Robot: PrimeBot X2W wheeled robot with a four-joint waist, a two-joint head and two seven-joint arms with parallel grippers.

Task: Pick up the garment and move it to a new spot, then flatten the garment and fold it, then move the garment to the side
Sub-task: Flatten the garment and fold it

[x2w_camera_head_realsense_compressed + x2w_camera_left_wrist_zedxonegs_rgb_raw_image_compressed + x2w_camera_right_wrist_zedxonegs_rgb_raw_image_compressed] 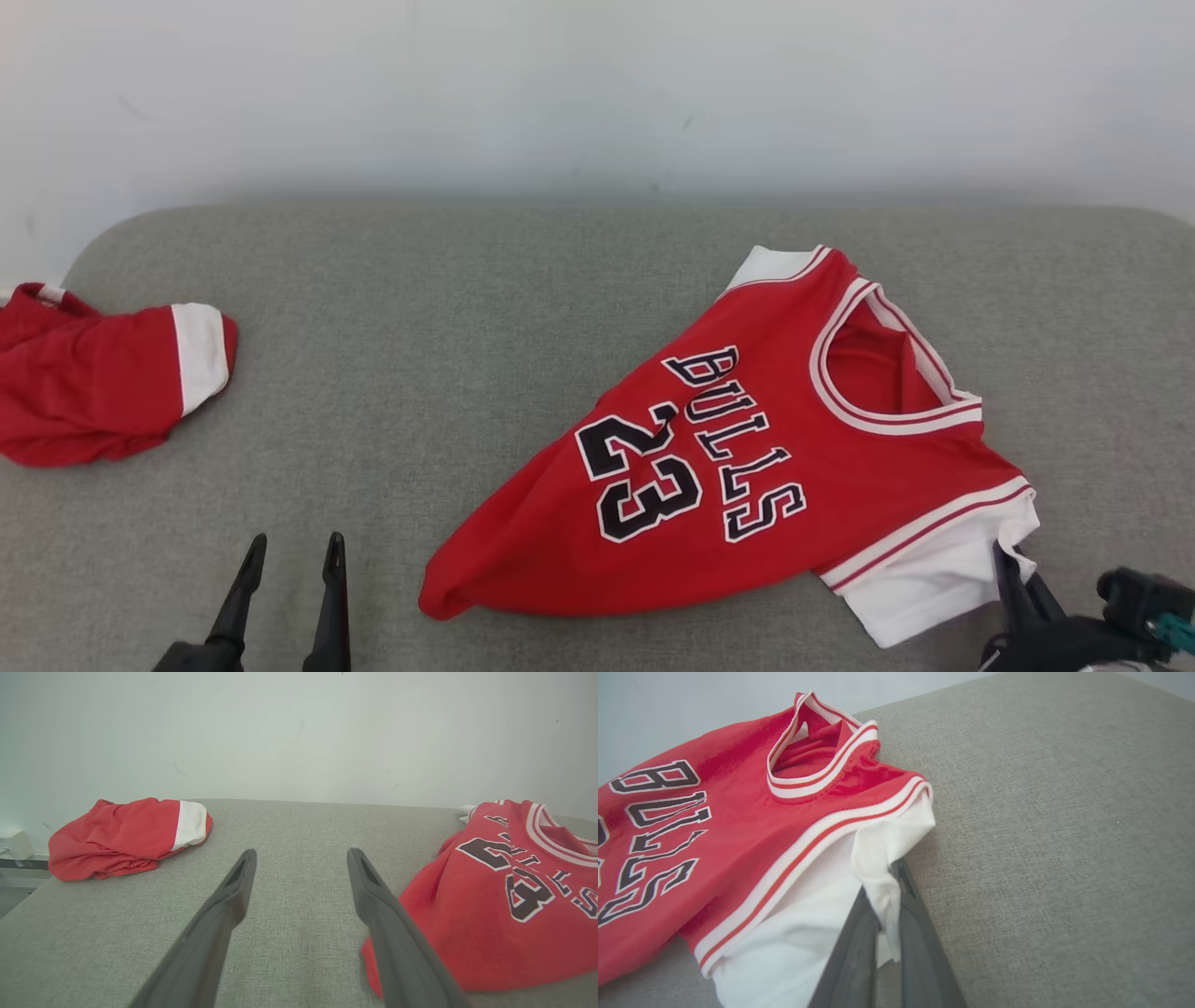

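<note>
The right gripper (889, 882) is pinching the white sleeve (878, 854) of the red jersey (747, 467), which is lying on the right of the grey tabletop (420, 327), its long axis reaching left toward the left gripper (294, 551), which is hovering spread wide nearby.

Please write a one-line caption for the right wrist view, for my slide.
Right gripper pinches the white sleeve of the red jersey on the grey cushion.
</note>
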